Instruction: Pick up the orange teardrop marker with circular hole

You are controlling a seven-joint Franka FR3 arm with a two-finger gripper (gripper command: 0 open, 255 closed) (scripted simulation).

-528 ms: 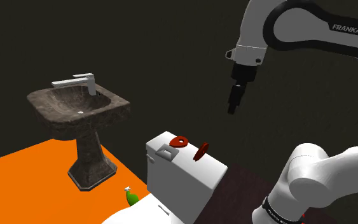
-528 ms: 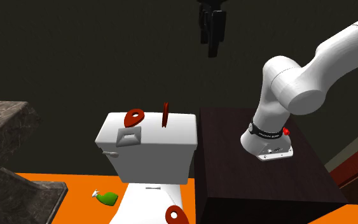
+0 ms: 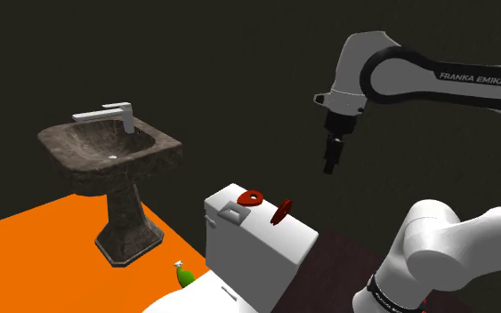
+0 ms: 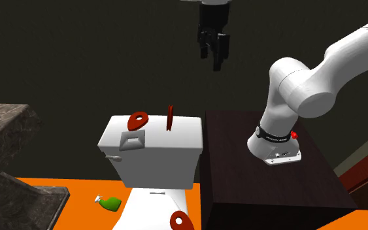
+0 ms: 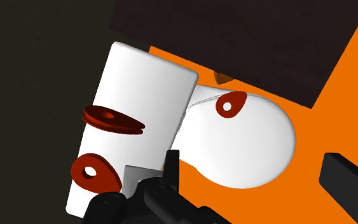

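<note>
Dark-walled bathroom, orange floor. Black two-finger tool (image 4: 215, 60) hangs with fingers wide apart, holding nothing; pick-up judged not begun. Red-orange teardrop marker with round hole (image 4: 138, 120) lies flat on the white toilet tank lid (image 4: 185, 134), well below the tool. Mottled dark sink basin (image 3: 106, 147) shows no contents.

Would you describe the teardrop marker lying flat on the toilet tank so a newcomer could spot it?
Find the white toilet tank near the dark pedestal sink. On its lid, beside a grey square fitting, lies a red-orange teardrop marker. Unlike the marker standing on edge next to it, this one lies flat, its round hole facing up.
</note>
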